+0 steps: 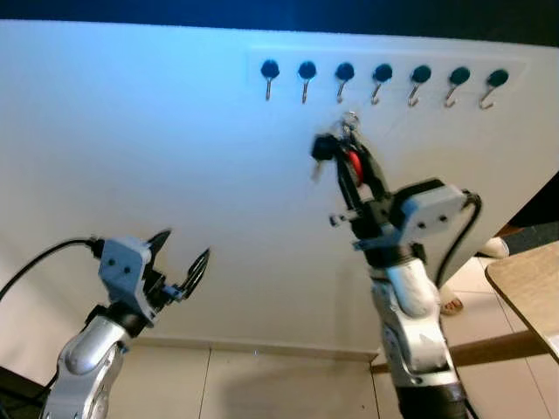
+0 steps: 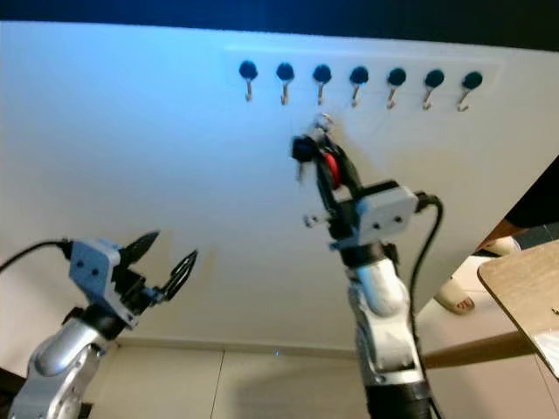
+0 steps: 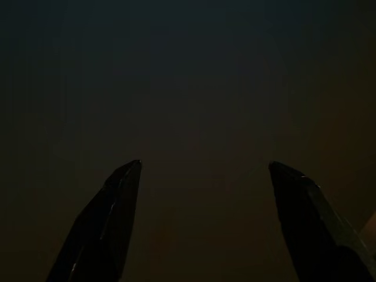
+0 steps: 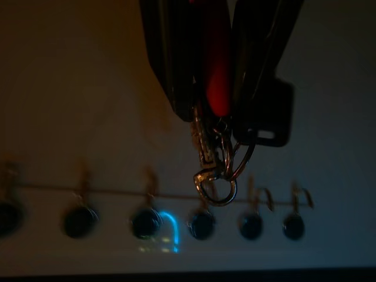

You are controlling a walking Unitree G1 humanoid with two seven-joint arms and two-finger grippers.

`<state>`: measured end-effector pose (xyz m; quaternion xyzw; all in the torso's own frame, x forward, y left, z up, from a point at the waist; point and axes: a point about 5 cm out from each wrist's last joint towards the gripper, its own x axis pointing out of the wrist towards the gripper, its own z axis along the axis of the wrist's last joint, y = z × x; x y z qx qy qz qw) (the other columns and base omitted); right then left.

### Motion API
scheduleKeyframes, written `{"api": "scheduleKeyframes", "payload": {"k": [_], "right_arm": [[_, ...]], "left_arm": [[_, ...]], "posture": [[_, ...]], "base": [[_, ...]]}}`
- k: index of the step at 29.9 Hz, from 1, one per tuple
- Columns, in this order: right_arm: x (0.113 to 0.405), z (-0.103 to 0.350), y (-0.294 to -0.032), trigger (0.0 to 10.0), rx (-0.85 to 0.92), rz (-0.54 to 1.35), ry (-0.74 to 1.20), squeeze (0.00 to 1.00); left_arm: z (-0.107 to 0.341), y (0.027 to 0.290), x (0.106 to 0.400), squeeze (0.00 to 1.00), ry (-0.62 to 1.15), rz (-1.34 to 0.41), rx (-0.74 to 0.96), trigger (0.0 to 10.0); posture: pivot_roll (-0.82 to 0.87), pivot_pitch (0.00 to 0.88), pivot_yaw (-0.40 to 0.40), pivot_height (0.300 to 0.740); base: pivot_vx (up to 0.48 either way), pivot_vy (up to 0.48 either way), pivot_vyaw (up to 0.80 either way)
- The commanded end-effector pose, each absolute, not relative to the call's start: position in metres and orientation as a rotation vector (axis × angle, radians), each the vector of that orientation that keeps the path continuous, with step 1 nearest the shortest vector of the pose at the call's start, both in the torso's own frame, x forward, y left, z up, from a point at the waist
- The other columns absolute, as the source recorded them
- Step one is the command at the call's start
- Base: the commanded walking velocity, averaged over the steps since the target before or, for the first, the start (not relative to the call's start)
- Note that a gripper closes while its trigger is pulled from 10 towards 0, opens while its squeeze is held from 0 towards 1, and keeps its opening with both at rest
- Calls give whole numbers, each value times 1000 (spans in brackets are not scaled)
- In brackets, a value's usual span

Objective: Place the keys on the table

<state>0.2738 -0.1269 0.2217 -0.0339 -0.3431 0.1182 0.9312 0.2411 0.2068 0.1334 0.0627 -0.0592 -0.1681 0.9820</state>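
Left eye view shows my right hand (image 1: pixel 349 144) raised high against the white wall (image 1: pixel 131 131), its two black fingers pinched together around the keys (image 1: pixel 336 150). A red tag sits between the fingers, a black key head sticks out to the side, and a silver ring and clasp poke up past the fingertips. The bunch hangs in the air just below a row of hooks (image 1: pixel 382 83), seven dark round knobs each with a small metal hook, and I cannot tell whether the ring touches any of them. In the right wrist view the same keys (image 4: pixel 226 132) appear dark, the red tag gripped between my fingers, the black key beside it, and the ring dangling in front of the row of hooks (image 4: pixel 202 220) on the wall.

My left hand (image 1: pixel 179 262) is held low and well apart from the keys, fingers spread wide with nothing between them. The left wrist view is very dark; I can make out the two black fingers (image 3: pixel 106 229) standing far apart and little else.

At the right edge, a corner of the wooden surface (image 1: pixel 528 284) comes into sight, well away from the keys and lower than them. Beside it, near the floor (image 1: pixel 262 384), a person's foot in a sandal (image 1: pixel 450 304) can be seen.
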Motion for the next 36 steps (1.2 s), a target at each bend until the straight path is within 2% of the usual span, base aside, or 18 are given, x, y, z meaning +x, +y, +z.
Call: {"api": "scheduleKeyframes", "payload": {"k": [1,2,3,4,6,7,9,10,11,12,13,14,17,26,36], "right_arm": [[269,215,-133,10000,-91,223,-690,0],[268,209,-135,10000,-98,216,-669,0],[269,180,-140,10000,-105,215,-538,0],[269,180,-140,10000,-105,215,-538,0],[271,137,-143,10000,-97,246,-327,0],[271,137,-143,10000,-97,246,-327,0],[267,99,-147,10000,-92,261,-146,0],[267,99,-147,10000,-92,261,-146,0],[263,74,-152,10000,-86,252,-40,0],[263,74,-152,10000,-86,252,-40,0],[257,48,-157,10000,-65,229,81,0],[257,48,-157,10000,-65,229,81,0],[232,-22,-172,10000,-10,129,440,0],[197,-64,-192,10000,2,-14,724,0],[189,-72,-196,10000,-3,-2,775,0]], "left_arm": [[119,215,237,0,-64,-298,143,10000],[115,217,236,0,-48,-283,143,10000],[91,225,232,0,62,-214,178,10000],[91,225,232,0,62,-214,178,10000],[63,234,224,0,194,-152,190,10000],[63,234,224,0,194,-152,190,10000],[40,238,215,0,295,-103,179,10000],[40,238,215,0,295,-103,179,10000],[25,239,210,0,353,-69,172,10000],[25,239,210,0,353,-69,172,10000],[8,240,204,0,419,-28,152,10000],[8,240,204,0,419,-28,152,10000],[-39,243,183,0,644,140,84,10000],[-63,236,169,0,784,165,134,10000],[-72,220,173,0,804,102,132,10000]], "posture": [[58,133,6,740],[58,133,6,740],[53,132,10,740],[53,132,10,740],[45,127,8,740],[45,127,8,740],[45,123,2,740],[45,123,2,740],[44,118,0,740],[44,118,0,740],[44,114,-1,740],[44,114,-1,740],[29,98,1,740],[24,79,-7,740],[14,56,-5,740]], "base": [[0,0,0],[0,0,0],[0,0,0],[0,0,0],[0,0,0],[0,0,0],[0,0,0],[0,0,0],[0,0,0],[0,0,0],[0,0,0],[0,0,0],[0,0,0],[0,0,0],[0,0,0]]}}
